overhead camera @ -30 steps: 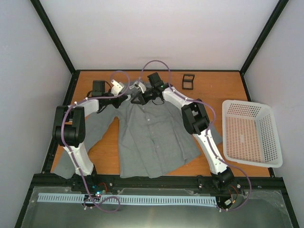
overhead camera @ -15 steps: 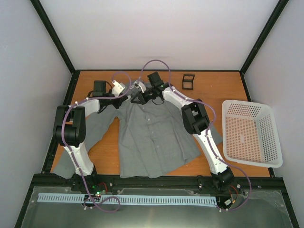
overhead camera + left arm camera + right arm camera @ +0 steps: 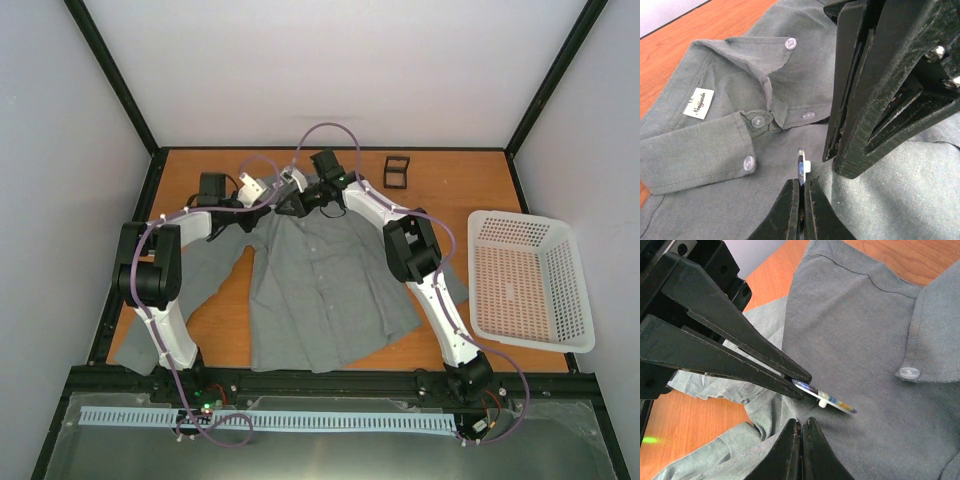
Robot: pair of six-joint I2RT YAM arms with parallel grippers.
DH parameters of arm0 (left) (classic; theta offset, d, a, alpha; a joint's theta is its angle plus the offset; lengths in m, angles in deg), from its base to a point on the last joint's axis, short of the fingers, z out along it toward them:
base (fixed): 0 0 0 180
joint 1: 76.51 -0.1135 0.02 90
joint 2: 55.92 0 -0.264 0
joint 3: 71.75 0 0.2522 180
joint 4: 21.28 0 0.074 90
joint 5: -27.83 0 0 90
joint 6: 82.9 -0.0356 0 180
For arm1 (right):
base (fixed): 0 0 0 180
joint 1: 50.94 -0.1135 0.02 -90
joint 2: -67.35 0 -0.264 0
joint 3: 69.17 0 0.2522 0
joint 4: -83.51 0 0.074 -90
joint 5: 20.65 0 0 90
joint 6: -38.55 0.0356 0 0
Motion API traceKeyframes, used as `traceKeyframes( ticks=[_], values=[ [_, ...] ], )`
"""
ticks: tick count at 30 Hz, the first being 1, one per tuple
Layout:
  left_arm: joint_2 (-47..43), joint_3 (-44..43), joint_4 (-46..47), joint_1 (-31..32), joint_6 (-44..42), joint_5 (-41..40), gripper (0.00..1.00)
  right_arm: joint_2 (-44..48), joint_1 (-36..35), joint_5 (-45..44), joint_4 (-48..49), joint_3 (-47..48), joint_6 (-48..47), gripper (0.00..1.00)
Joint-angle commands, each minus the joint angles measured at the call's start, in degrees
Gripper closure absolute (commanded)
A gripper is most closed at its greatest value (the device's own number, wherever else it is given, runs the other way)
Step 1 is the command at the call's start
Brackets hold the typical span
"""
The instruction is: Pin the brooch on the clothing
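The grey shirt (image 3: pixel 320 290) lies flat on the table, collar at the far side. In the left wrist view its collar, buttons and white label (image 3: pixel 698 103) show. My left gripper (image 3: pixel 801 183) is shut on the brooch (image 3: pixel 800 164), held edge-on just above the cloth below the collar. In the right wrist view the brooch (image 3: pixel 832 401) shows a coloured face and a white stub on its back, facing the cloth. My right gripper (image 3: pixel 801 425) is shut on a pinched fold of the shirt (image 3: pixel 865 340), right beside the brooch. Both grippers meet at the collar (image 3: pixel 285 200).
A small black square holder (image 3: pixel 397 171) stands at the far side of the table. A white mesh basket (image 3: pixel 530 280) sits at the right. The shirt's sleeves spread left and right under both arms. Bare wood (image 3: pixel 700 25) lies beyond the collar.
The left gripper has shifted slightly right toward the right gripper at the collar. The right arm has barely moved.
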Motion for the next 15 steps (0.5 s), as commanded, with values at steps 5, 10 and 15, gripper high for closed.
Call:
traceKeyframes(
  ticks=[5,10,15],
  values=[
    [-0.6,-0.1,-0.1,0.4,-2.8,1.2,0.99,0.4,0.5,-0.9,0.4,1.8,0.5,0.98],
    [-2.6,1.5,1.0,0.4,-3.0,3.9,0.99,-0.8,0.6,-0.8,-0.3,3.0,0.6,0.97],
    [-4.0,2.5,2.8,0.4,-1.7,6.5,0.99,-1.3,0.6,-0.7,-0.7,3.0,0.3,0.97]
  ],
)
